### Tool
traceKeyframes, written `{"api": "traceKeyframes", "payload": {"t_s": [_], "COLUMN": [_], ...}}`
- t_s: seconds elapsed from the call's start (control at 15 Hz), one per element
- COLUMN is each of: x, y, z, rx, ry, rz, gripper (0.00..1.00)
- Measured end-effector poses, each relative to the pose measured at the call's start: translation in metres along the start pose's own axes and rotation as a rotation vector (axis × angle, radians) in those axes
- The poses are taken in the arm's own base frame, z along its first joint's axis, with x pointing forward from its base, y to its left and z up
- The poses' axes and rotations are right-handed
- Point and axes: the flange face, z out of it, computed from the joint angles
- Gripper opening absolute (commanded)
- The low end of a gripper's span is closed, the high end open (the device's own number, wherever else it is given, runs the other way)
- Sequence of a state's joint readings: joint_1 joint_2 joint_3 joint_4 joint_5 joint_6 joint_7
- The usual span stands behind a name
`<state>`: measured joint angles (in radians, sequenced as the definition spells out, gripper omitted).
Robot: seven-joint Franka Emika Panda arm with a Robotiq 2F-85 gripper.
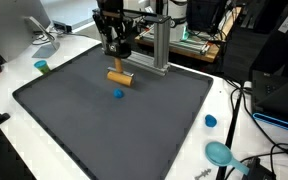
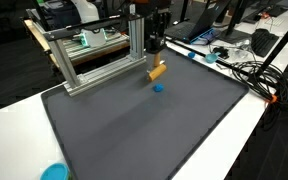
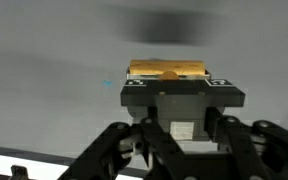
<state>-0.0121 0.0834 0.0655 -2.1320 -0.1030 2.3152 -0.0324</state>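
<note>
The fingers (image 3: pixel 134 86) are clenching on a wooden roller (image 3: pixel 168 70), grasping it by its handle. In both exterior views the roller is hanging or sitting under the arm at the far part of the dark mat (image 1: pixel 104 130), just in front of the aluminium frame (image 1: pixel 160 50); I cannot tell whether it is touching the mat. A small blue piece (image 1: pixel 118 95) is lying on the mat near the roller, while a blue cap (image 1: pixel 211 121) is resting on the white tabletop (image 1: pixel 9 92).
</note>
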Motion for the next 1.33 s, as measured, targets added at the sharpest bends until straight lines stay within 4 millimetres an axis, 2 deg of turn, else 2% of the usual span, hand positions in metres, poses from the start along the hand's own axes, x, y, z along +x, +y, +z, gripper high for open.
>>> {"api": "traceKeyframes", "payload": {"t_s": [0.4,1.33], "x": [0.005,0.013], "y": [-0.004,-0.001], "z": [0.019,0.038], "rx": [0.005,-0.024], "ry": [0.012,0.042], "rz": [0.012,0.080], "gripper": [0.22,0.22]}}
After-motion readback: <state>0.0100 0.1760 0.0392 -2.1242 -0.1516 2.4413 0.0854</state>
